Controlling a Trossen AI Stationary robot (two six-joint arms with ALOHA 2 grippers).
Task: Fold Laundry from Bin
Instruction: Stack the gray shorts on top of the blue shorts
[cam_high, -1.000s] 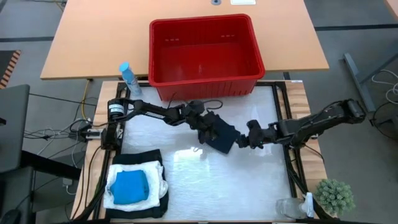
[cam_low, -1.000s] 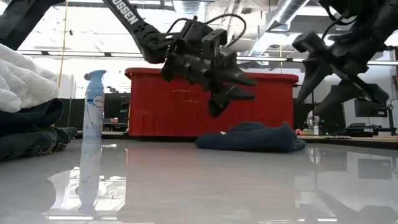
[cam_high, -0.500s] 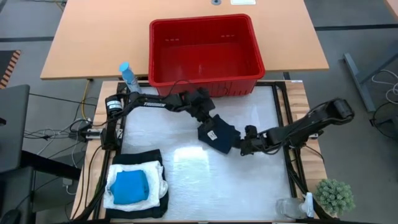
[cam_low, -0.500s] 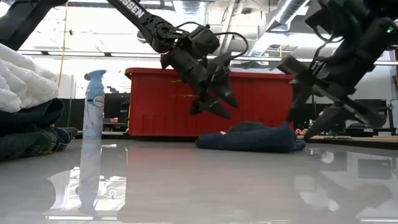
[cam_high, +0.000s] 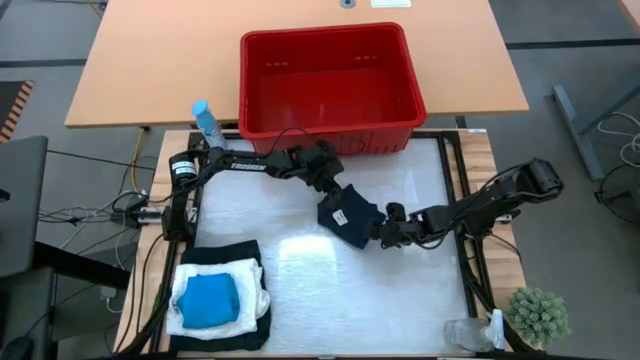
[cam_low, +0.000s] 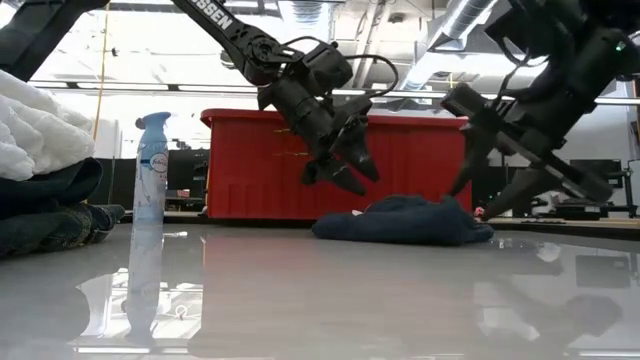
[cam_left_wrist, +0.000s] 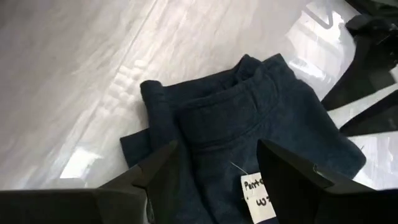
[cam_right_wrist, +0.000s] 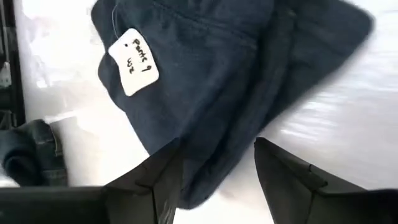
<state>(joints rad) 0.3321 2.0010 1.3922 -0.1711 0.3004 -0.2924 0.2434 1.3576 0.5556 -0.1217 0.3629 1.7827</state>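
A glossy white work surface (cam_high: 330, 300) bounded by a dark frame is seen, with a tan wooden tabletop (cam_high: 150, 70) beyond it and grey floor around. In the low view, ceiling ducts and bright strip lights are visible in the room behind.

One red bin (cam_high: 328, 88) is placed at the far edge of the white surface; nothing can be made out in it. One folded dark navy garment (cam_high: 352, 220) with a handwritten white tag (cam_right_wrist: 133, 61) is laid flat near the middle of the surface, just in front of the bin. One stack of laundry is kept at the near left corner: a bright blue item (cam_high: 208, 298) on a white crinkled one (cam_high: 255, 290), on black cloth (cam_high: 225, 252). One spray bottle (cam_high: 207, 124) is stood at the bin's left. One small green plant (cam_high: 538, 314) and one clear glass (cam_high: 462, 333) are found at the near right corner.

Two grippers are counted. The left gripper (cam_high: 330, 192) is held released above the garment's far edge, grasping nothing. The right gripper (cam_high: 384, 232) is held released at the garment's right edge, fingers spread, nothing clasped.
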